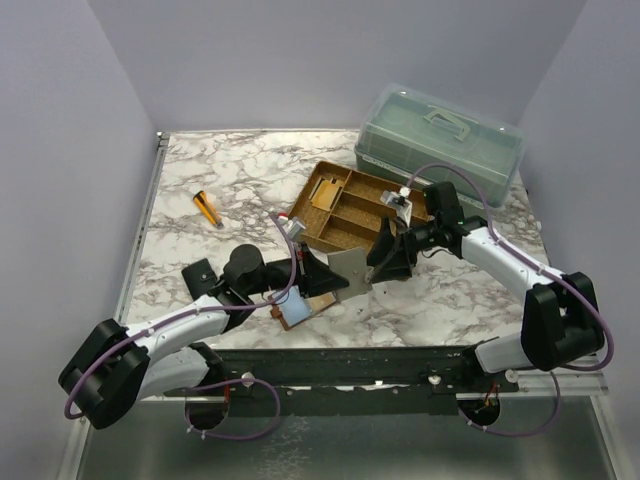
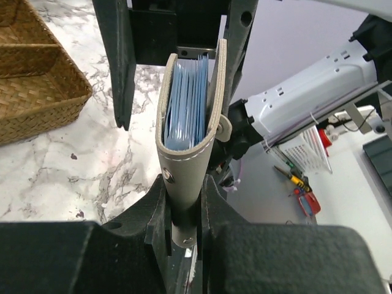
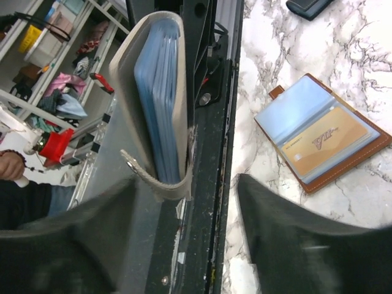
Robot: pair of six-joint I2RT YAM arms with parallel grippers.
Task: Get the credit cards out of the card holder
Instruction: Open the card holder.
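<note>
The left gripper is clamped on the near end of a grey card holder, with one finger pressed to each cover. The card holder stands on edge, and pale blue sleeves show between its covers. The right gripper has its fingers spread wide. The card holder's far end sits in that gap, close to one finger and well clear of the other.

Another, brown card holder is in neither grip — it lies open and flat on the marble table, beside and below the right fingers, with a blue panel next to a tan-orange one. A small black case lies past it. Beyond both grippers sit a woven divided tray and, farther off, a clear lidded box.
</note>
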